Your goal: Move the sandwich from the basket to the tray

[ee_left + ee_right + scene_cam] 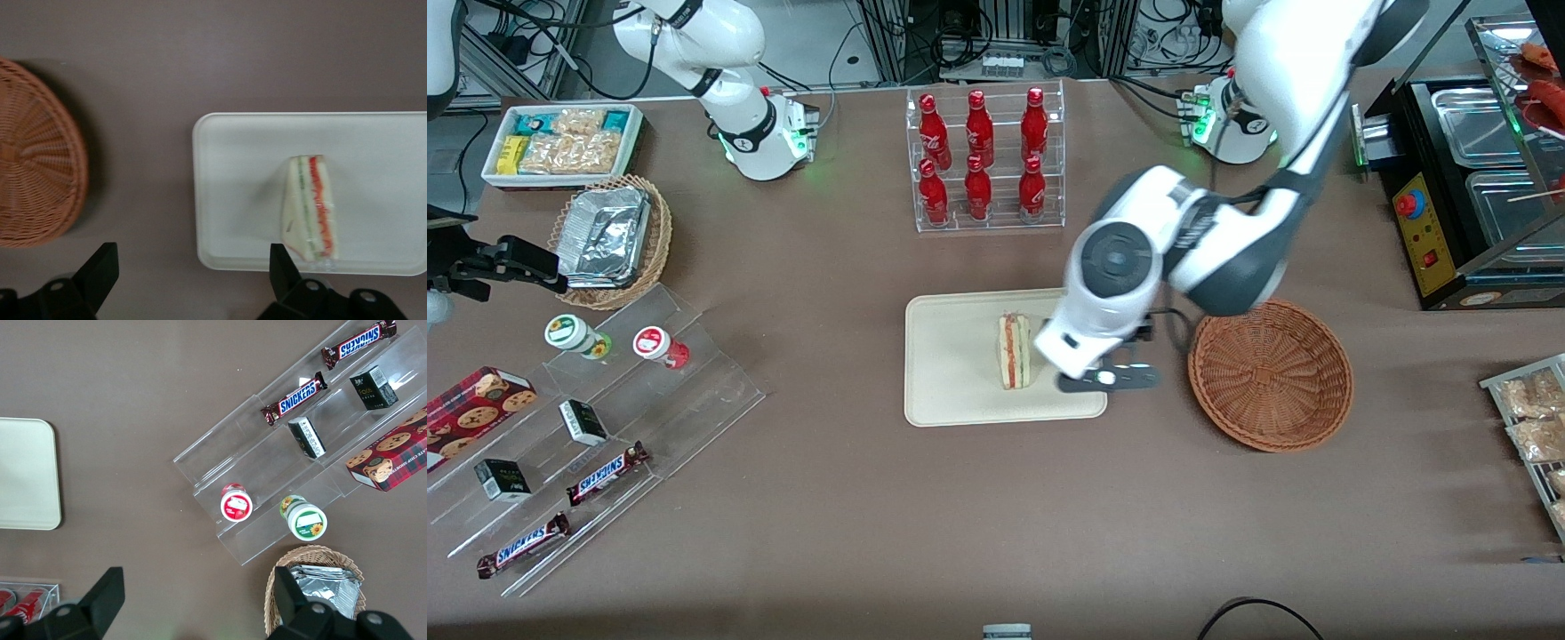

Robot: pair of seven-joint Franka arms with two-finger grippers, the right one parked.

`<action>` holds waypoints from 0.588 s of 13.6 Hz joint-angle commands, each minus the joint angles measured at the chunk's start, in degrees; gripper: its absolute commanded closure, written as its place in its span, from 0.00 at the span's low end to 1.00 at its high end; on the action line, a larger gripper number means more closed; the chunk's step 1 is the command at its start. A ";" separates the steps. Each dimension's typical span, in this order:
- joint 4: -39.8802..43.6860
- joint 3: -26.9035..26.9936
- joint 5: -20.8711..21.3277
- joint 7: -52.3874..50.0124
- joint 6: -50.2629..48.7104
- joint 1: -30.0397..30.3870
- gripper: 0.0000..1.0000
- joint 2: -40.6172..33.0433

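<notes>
The sandwich (1014, 351) (310, 207), a white wedge with red and green layers, lies on the cream tray (951, 356) (240, 187) (27, 473), near the tray's middle. The reddish-brown woven basket (1270, 373) (33, 160) stands beside the tray, toward the working arm's end, with nothing in it. My gripper (1107, 378) (192, 253) hangs above the tray's edge, between the sandwich and the basket. It is open and holds nothing.
A clear rack of red bottles (987, 160) stands farther from the front camera than the tray. A tan basket of foil trays (609, 240), a white snack bin (560, 142) and a clear stepped shelf (605, 427) lie toward the parked arm's end. A black food warmer (1467, 196) stands at the working arm's end.
</notes>
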 commanded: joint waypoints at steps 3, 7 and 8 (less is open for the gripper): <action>-5.24 0.07 -2.43 8.66 -6.71 9.35 0.00 -7.77; -5.07 0.25 -1.64 10.10 -6.37 12.44 0.00 -8.13; -5.07 0.34 -1.46 10.10 -6.37 12.44 0.00 -8.13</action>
